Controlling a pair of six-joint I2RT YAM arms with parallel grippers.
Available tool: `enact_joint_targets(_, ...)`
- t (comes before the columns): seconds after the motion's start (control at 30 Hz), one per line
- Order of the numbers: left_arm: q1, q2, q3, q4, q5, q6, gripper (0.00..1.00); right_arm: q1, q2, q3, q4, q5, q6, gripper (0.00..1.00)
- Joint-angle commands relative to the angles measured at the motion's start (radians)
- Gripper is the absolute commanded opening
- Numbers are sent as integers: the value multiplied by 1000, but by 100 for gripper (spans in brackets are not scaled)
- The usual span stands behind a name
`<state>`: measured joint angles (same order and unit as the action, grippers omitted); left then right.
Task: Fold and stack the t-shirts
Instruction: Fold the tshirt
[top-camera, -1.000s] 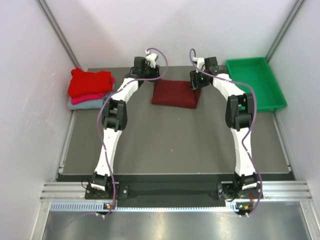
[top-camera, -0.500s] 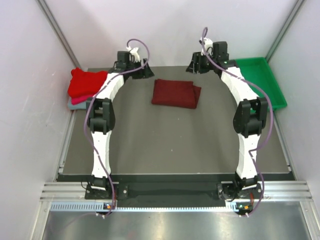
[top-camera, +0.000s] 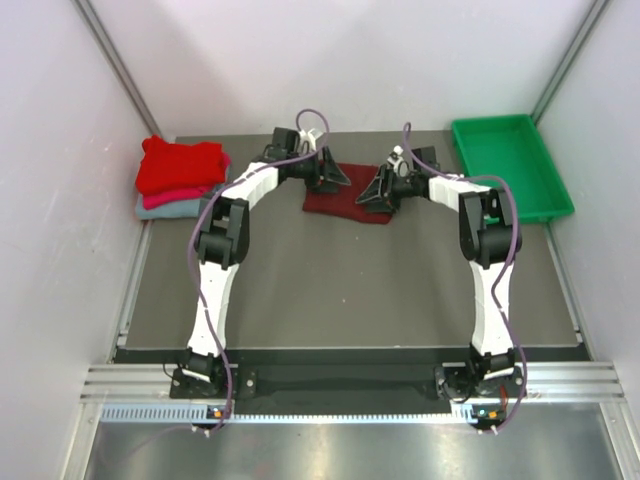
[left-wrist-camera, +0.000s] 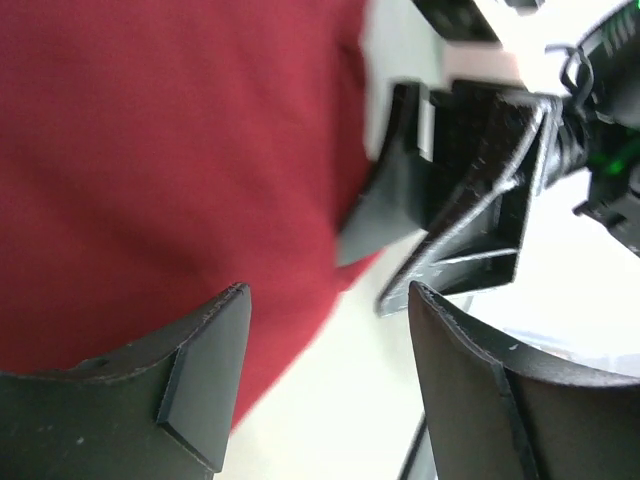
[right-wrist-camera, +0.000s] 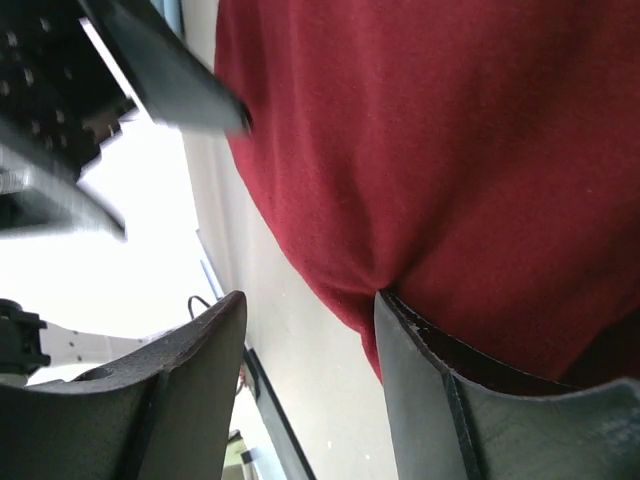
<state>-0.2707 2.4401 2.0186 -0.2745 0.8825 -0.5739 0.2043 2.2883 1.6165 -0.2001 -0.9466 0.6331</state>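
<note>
The dark maroon t-shirt (top-camera: 345, 202) lies folded flat at the back middle of the table. My left gripper (top-camera: 338, 180) is low at its left end and open, with nothing between its fingers. In the left wrist view (left-wrist-camera: 328, 292) the maroon cloth (left-wrist-camera: 170, 150) lies just beyond the left finger. My right gripper (top-camera: 371, 196) is low at the shirt's right end and open. In the right wrist view (right-wrist-camera: 310, 300) its right finger (right-wrist-camera: 420, 380) presses against the edge of the maroon cloth (right-wrist-camera: 420, 130). The bright red shirt (top-camera: 180, 164) tops the pink (top-camera: 186, 194) and grey-blue (top-camera: 168, 209) folded shirts at the back left.
A green plastic tray (top-camera: 548, 196) stands at the back right corner. White walls close in the table on three sides. The two grippers face each other closely across the shirt; each one's fingers show in the other's wrist view.
Half a second ago both grippers were spread toward the back corners. Both have swung back in to the ends of the maroon shirt, which has not moved.
</note>
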Motion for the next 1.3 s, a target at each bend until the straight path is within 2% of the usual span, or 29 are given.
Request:
enact_joint_targets(0.0,-10,-9,11,124,79,-87,69,7,-15,-1,65,-49,46,55)
enact_joint_targets(0.3,-13,4,-102,192,116,-185,68,-8,17,-53,18,-9,-1,56)
enact_joint_targets(0.6,19,69,-165,215,70,-288,70,-81,11,-104,-50,25,-44,59)
enact_joint_targets(0.93,65,114,-172,152,41,-198,70,-167,43,-121,-59,25,-73,59)
enact_joint_targets(1.07,48,79,-98,196,114,-207,68,-180,2,-66,-131,6,-130,59)
enact_joint_targets(1.27,47,-87,-46,204,122,-202,79,-194,-79,52,-264,-8,-234,59)
